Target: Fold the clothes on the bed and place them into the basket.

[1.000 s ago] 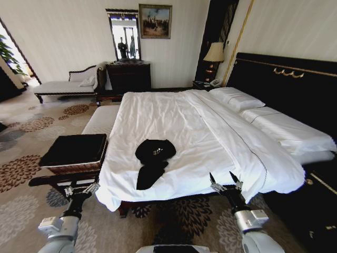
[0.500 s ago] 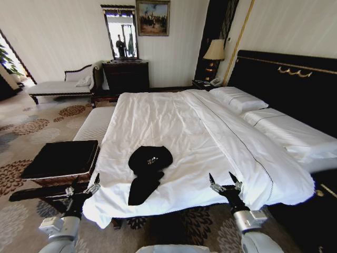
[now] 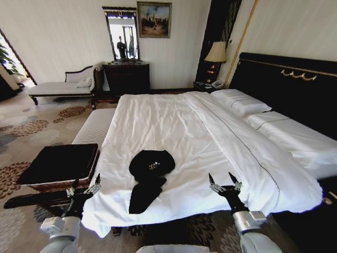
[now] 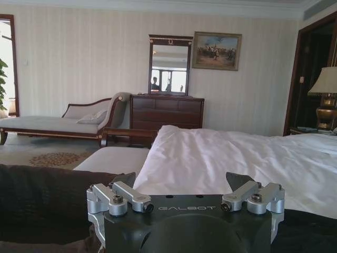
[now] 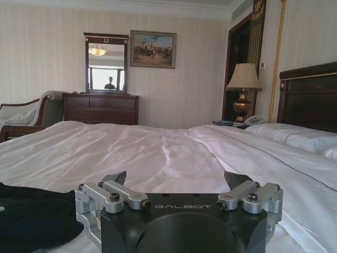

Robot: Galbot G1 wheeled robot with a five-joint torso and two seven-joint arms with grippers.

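The clothes, a crumpled black T-shirt with small white lettering, lie near the foot of the bed on its white duvet. The right wrist view shows the T-shirt beside and just ahead of my right gripper. The basket, brown wicker with black lining, stands beside the bed's foot corner on my left. My left gripper is open and held up near the basket's near corner. My right gripper is open over the duvet's near edge, right of the T-shirt. Both are empty.
A cream bench runs along the bed's left side behind the basket. A chaise longue and a dark dresser with a mirror stand at the far wall. The black headboard and a lamp are at the right.
The whole picture has shifted: the camera has come nearer the bed's near side, so the T-shirt and basket look larger and lower. Both grippers hold the same raised, open pose.
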